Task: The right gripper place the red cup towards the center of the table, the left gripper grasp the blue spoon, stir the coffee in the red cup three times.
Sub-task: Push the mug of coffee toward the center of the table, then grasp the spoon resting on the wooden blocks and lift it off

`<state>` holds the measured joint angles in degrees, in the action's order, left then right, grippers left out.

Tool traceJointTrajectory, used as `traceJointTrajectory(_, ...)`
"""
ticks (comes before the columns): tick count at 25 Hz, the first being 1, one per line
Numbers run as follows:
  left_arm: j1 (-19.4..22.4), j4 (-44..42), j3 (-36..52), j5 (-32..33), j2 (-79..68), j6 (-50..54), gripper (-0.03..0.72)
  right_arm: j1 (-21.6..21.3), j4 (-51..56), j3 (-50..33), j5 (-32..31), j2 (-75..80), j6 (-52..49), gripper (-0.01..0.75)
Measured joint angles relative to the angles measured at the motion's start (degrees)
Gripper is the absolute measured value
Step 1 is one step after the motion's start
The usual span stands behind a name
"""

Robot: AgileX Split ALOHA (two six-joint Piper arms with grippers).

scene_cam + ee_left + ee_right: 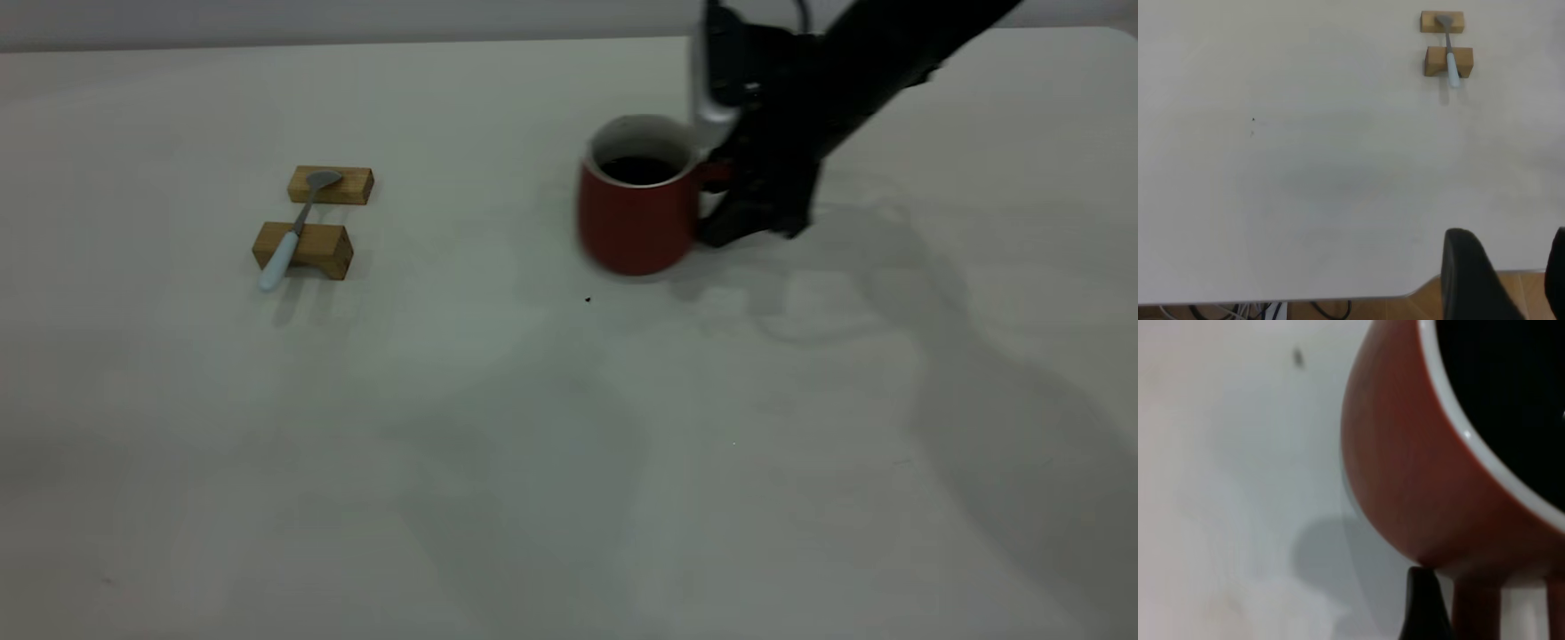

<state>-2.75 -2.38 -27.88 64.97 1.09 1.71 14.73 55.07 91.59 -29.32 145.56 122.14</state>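
At about one o'clock from the middle of the table (498,462), the right gripper (725,200) is at the handle of the red cup (633,218), its jaws still wide open. The cup holds dark coffee (638,169) and sits a little right of center. The step in hand looks like the first one, bringing the cup toward the center, and it seems only just begun.

The next move, as I judge it, calls for the right gripper to close on the handle and bring the cup over without tipping it, then for the left arm to go for the blue spoon (298,227). That spoon lies far out at about ten o'clock, bridging the wooden blocks (304,249), bowl on the far block and handle overhanging the near one. The left gripper (1501,280) hangs over the table edge, well apart from the spoon, its jaws standing apart and empty.

Counted: one cup, one spoon, two blocks, two grippers.
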Motion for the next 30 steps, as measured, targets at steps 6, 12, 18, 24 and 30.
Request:
traceJointTrajectory(6, 0.0, 0.0, 0.0, 0.0, 0.0, 0.0, 0.353, 5.43, 6.3, 3.85, 0.58, 2.32, 0.0, 0.547)
traceJointTrajectory(12, 0.0, 0.0, 0.0, 0.0, 0.0, 0.0, 0.353, 6.5, 8.07, 5.27, 0.13, 2.62, -0.98, 0.547)
traceJointTrajectory(18, 0.0, 0.0, 0.0, 0.0, 0.0, 0.0, 0.353, 6.29, -3.4, 5.21, -4.37, -0.83, -12.27, 0.547)
traceJointTrajectory(24, 0.0, 0.0, 0.0, 0.0, 0.0, 0.0, 0.353, 4.94, -19.62, 5.15, -14.08, -6.16, -32.25, 0.535)
traceJointTrajectory(30, 0.0, 0.0, 0.0, 0.0, 0.0, 0.0, 0.353, 4.77, -21.54, 5.1, -33.43, -18.09, -68.75, 0.478)
